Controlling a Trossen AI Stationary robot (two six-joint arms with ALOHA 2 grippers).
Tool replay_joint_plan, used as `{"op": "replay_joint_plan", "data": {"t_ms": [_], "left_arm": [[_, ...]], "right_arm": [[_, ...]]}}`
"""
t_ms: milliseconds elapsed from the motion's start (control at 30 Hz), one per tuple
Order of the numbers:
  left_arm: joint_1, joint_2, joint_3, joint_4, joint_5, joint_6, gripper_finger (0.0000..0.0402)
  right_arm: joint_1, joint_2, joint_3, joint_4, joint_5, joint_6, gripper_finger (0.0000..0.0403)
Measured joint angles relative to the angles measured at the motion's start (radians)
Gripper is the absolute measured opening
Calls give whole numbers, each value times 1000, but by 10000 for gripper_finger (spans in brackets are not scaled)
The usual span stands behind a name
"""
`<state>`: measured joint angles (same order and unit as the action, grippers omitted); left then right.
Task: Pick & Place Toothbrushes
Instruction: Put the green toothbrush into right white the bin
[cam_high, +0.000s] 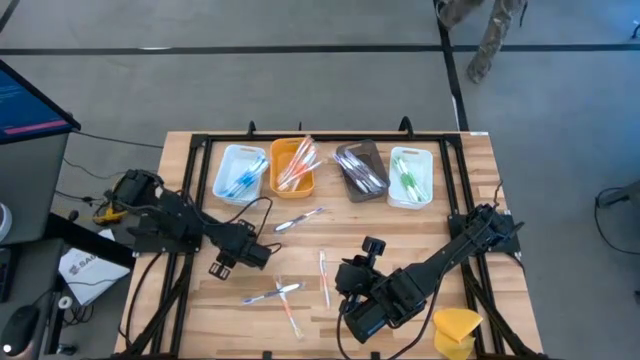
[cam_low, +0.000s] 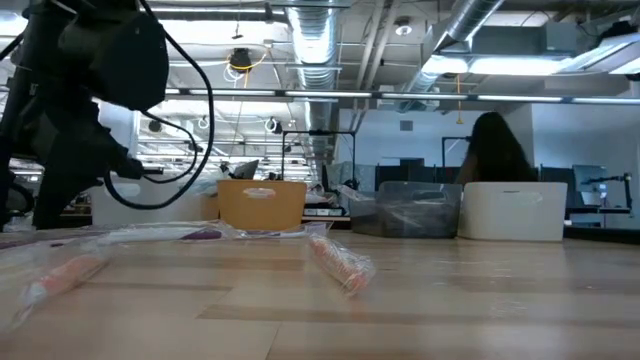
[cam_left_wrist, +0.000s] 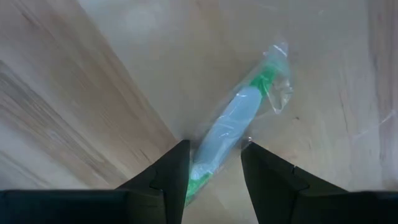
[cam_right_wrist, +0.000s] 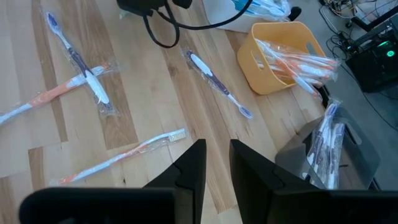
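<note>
Sorting looks partly done. Four trays stand in a row at the far side of the desk (cam_high: 470, 160), and each already carries wrapped toothbrushes: blue ones in the left white tray (cam_high: 238, 172), orange ones in the orange tray (cam_high: 292, 166), dark ones in the brown tray (cam_high: 360, 170), green ones in the right white tray (cam_high: 410, 176). Left to clear are a few loose brushes on the open boards: a blue brush (cam_high: 298, 219) near the trays, a crossed pair (cam_high: 274, 293), and an upright orange brush (cam_high: 324, 276).

The left claw (cam_left_wrist: 214, 163) is low over the desk, with a wrapped green brush (cam_left_wrist: 233, 124) between its fingers; whether the brush has left the wood is hard to judge. The right claw (cam_right_wrist: 217, 163) hovers above the boards with fingers nearly together and nothing between them.

From overhead, the left claw hides its green brush. A yellow lump (cam_high: 457, 329) sits partly cut off at the front edge.
</note>
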<state>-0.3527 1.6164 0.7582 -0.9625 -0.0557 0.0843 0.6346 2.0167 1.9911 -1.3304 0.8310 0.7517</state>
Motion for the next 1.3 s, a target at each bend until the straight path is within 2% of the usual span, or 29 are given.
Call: {"op": "replay_joint_plan", "data": {"t_ms": [167,400,600,733,833,967,1100,1200,1300], "left_arm": [[0,18,0,-5,-3,0,120],[0,6,-2,-4,-4,0,18],[0,5,2,-3,-9,0,14],[-17,-23,35,20,-68,10,13],[-36,-94,82,15,-130,17,12],[-61,-225,154,33,-206,47,12],[-88,-385,167,213,-230,119,12],[-109,-505,128,449,-214,192,12],[-109,-581,44,760,-135,273,12]], "right_arm": [[0,0,0,0,0,0,65],[0,0,0,1,0,0,65],[0,0,0,4,0,1,65],[0,0,0,11,0,11,65],[-1,0,0,28,-22,32,65],[-11,0,0,52,-112,5,65],[-26,0,0,99,-181,0,65],[-47,0,0,160,-262,-22,66],[-80,0,0,269,-318,-117,72]]}}
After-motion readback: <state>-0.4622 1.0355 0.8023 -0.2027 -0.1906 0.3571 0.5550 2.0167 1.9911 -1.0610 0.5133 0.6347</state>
